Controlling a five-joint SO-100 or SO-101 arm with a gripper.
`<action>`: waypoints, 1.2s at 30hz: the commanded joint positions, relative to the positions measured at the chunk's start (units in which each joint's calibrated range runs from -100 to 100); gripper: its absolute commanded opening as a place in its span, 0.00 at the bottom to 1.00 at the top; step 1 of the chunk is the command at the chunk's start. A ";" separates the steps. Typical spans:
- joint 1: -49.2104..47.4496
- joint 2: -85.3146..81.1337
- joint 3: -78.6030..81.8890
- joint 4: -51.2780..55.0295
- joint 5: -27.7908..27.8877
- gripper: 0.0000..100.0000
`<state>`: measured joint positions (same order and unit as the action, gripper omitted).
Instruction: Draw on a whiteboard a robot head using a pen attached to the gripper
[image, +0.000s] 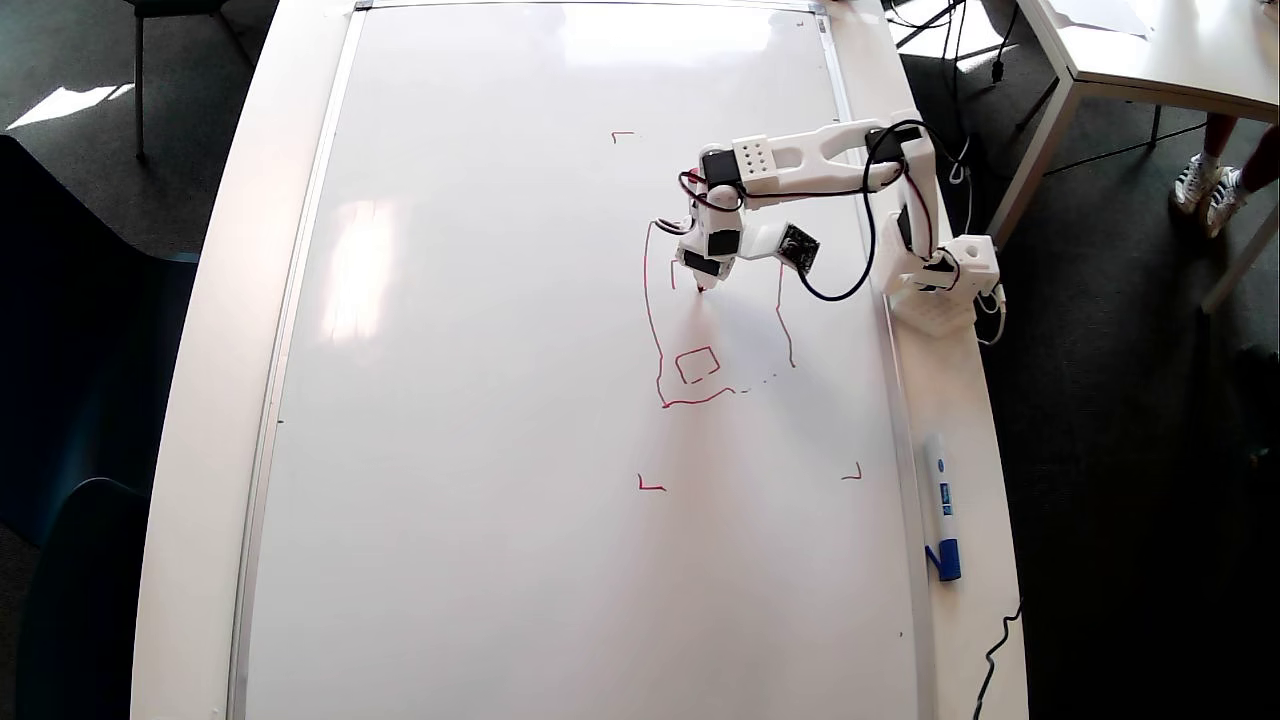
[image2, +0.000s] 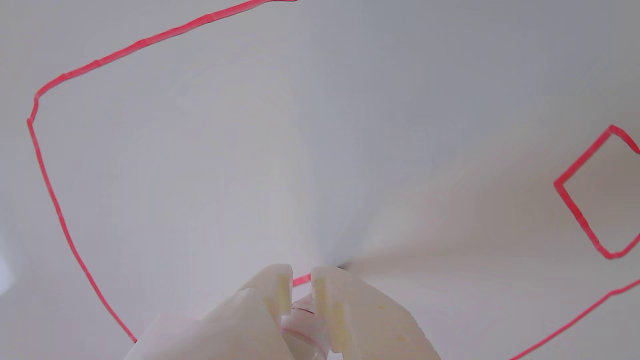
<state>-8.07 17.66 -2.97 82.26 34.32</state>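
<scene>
The whiteboard (image: 500, 400) fills most of the overhead view. On its right half is the red outline of the robot head (image: 664, 403): a left side, a bottom stroke, a separate right stroke, and one small square (image: 697, 363) inside. My white gripper (image: 700, 283) points down inside the upper left of the outline, shut on the pen (image: 699, 279), whose tip is at the board. In the wrist view the two fingers (image2: 275, 292) clamp the pen (image2: 300, 325), with a short red stroke showing between them. The outline (image2: 150, 40) curves around, and the small square (image2: 556, 184) is at the right.
The arm's base (image: 940, 285) is clamped on the table rim right of the board. A white marker with a blue cap (image: 942, 505) lies on that rim nearer the front. Red corner marks (image: 650, 485) frame the drawing. Another table and a person's feet (image: 1210, 185) are at the top right.
</scene>
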 joint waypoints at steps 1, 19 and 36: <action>-0.37 -1.02 -2.34 -1.64 -0.33 0.01; 0.30 1.67 -4.25 -1.72 -0.49 0.01; 1.48 2.42 -7.06 -1.72 -0.49 0.01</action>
<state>-7.24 20.37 -7.81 80.07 34.00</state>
